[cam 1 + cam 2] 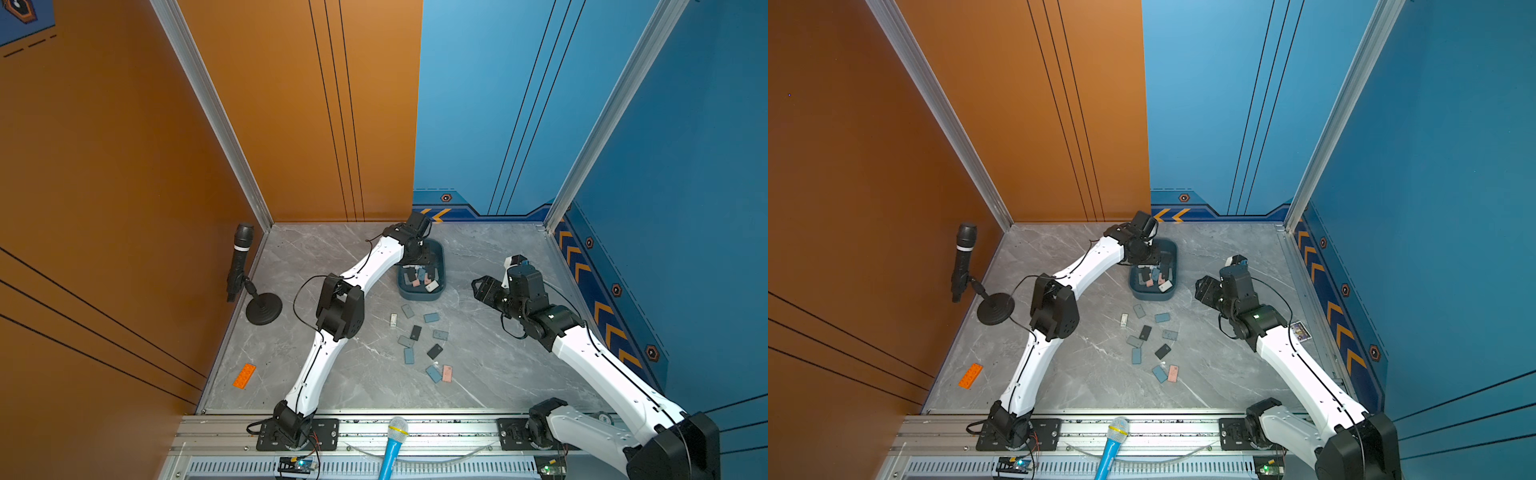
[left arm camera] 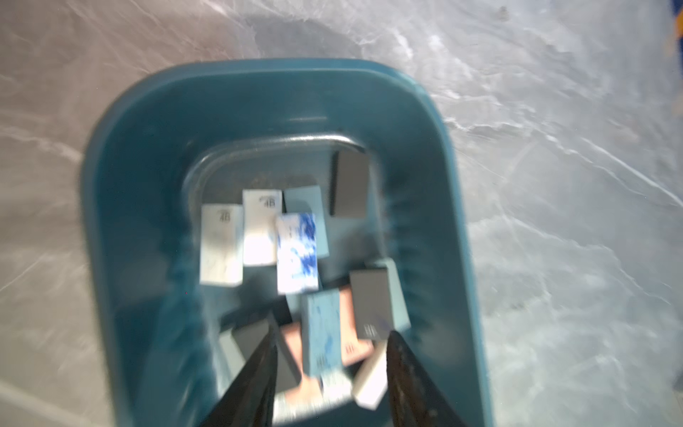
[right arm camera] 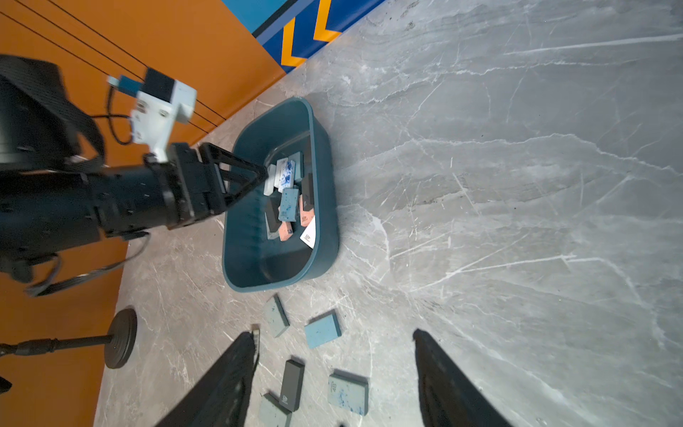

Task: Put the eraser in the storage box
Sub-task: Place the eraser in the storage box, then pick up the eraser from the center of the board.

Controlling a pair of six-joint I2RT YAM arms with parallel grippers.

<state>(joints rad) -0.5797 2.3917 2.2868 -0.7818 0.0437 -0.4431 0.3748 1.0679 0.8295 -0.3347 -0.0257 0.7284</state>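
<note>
Loose erasers point(image 1: 434, 351): about ten. Storage box point(image 1: 419, 296): one.

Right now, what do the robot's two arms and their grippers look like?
The left arm and right arm have glossy white shell links joined by bulky black joint housings. Thin black cables loop loosely outside the elbows. The left gripper and right gripper are black, with tapering triangular fingers. A white camera mount sits on the left wrist.

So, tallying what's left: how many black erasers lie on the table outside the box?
2. The farther black eraser lies mid-cluster; the nearer black eraser lies closer to the robot, slightly right. The left arm may hide others.
</note>
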